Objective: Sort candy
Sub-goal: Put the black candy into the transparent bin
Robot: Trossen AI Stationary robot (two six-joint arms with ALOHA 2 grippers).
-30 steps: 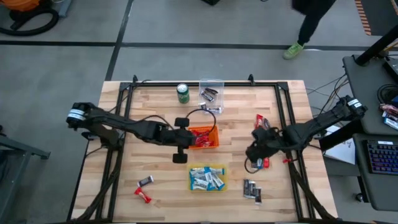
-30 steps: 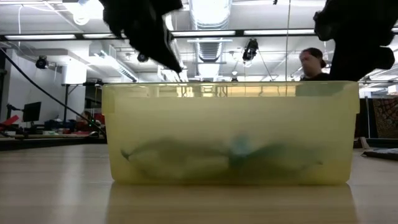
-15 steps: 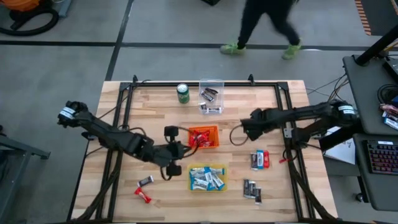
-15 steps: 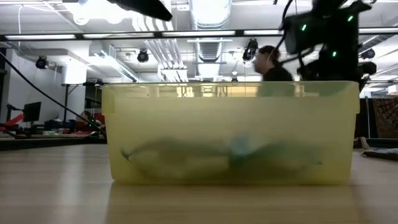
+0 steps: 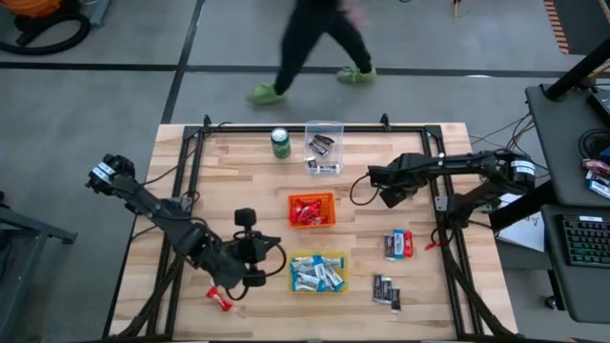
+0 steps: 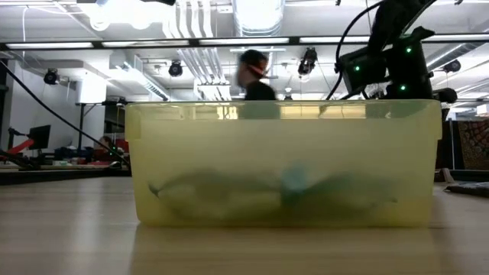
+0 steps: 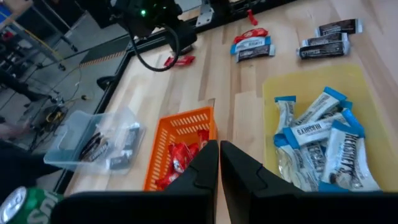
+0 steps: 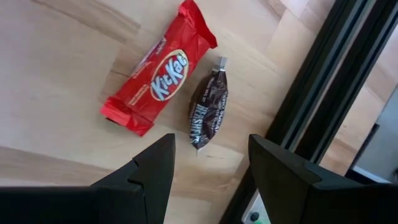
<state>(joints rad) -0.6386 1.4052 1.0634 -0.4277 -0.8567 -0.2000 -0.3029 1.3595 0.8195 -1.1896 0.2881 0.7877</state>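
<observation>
The left arm has swung away from the orange bin and is now held high toward the front-left corner of the worktop, its left gripper pressed together on nothing. The right gripper has drawn back toward the right-hand rail and is hovering, jaws apart, over one red KitKat and one dark Hershey's bar. A person is crossing leftward behind the worktop. Three bins are standing there: the orange one, a yellow bin holding blue-and-white bars, and a clear bin, plus one green can.
</observation>
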